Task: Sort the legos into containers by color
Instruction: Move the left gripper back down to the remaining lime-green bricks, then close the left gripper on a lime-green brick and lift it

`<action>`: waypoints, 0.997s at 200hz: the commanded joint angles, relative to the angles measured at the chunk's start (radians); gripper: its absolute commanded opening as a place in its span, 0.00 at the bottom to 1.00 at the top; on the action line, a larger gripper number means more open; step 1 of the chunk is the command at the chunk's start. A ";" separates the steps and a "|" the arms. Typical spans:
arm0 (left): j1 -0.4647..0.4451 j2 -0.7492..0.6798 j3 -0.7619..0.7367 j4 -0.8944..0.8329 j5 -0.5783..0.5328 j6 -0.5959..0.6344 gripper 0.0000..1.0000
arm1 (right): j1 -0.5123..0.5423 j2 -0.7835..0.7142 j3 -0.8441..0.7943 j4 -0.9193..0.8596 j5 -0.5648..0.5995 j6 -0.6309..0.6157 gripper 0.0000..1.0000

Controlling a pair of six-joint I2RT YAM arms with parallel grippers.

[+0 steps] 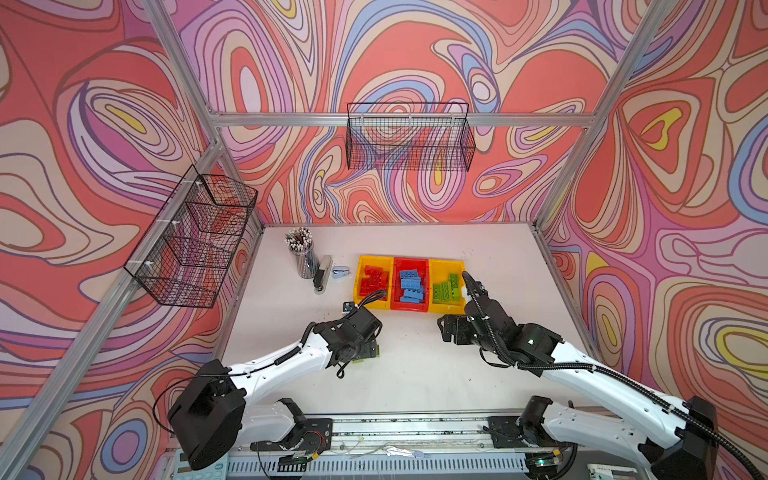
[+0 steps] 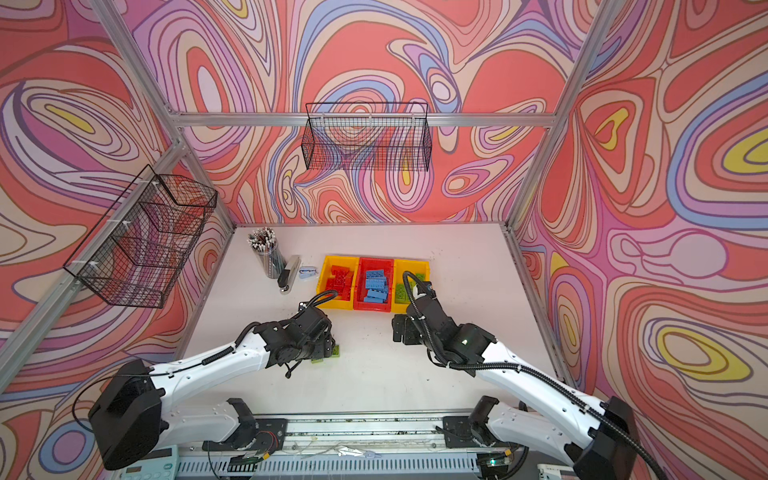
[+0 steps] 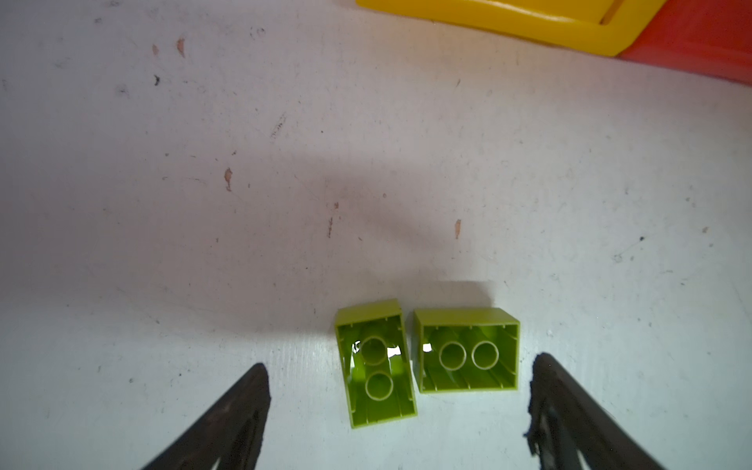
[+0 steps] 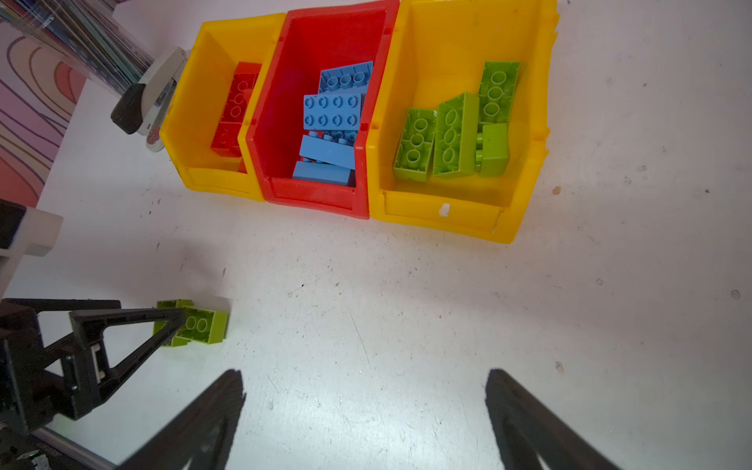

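— The left claw has its jaws wide apart and holds nothing. It straddles a skewed brick and a straight brick. Both are green, hollow side up on the tabletop, and it touches neither, as far as I can see.

— Both at once? That's my worry. They sit just beside each other, one crooked. If the jaws close on the pair, I'd guess the crooked one twists and squirts out.

— Or they lift pinched together and one drops on the way. Where do they go?

— They lie on the robot's side of the red bin, off toward the left arm. The green pile is in the yellow bin, which is joined to the red bin's opposite flank. So the carry likely crosses in front of or over the red bin. A slip there could land green among the blue bricks.

— And the right claw?

— Jaws apart too, empty, over bare tabletop on the robot's side of the red bin. It stands close to that route, so an arm swinging across could knock it.

— The red bricks are in the other yellow bin, on the red bin's left-arm flank. That lot looks finished.
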 commanded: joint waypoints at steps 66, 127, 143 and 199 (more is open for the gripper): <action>0.131 0.011 -0.107 0.150 0.062 -0.055 0.78 | 0.014 -0.023 0.028 -0.006 0.007 0.033 0.98; 0.131 0.029 -0.137 0.138 0.094 -0.081 0.61 | 0.013 -0.003 0.025 0.009 0.007 0.012 0.98; 0.131 0.029 -0.150 0.134 0.097 -0.088 0.56 | 0.014 -0.006 0.020 0.009 0.015 0.007 0.98; 0.131 0.037 -0.172 0.114 0.104 -0.106 0.48 | 0.014 -0.009 0.004 0.015 0.019 -0.004 0.98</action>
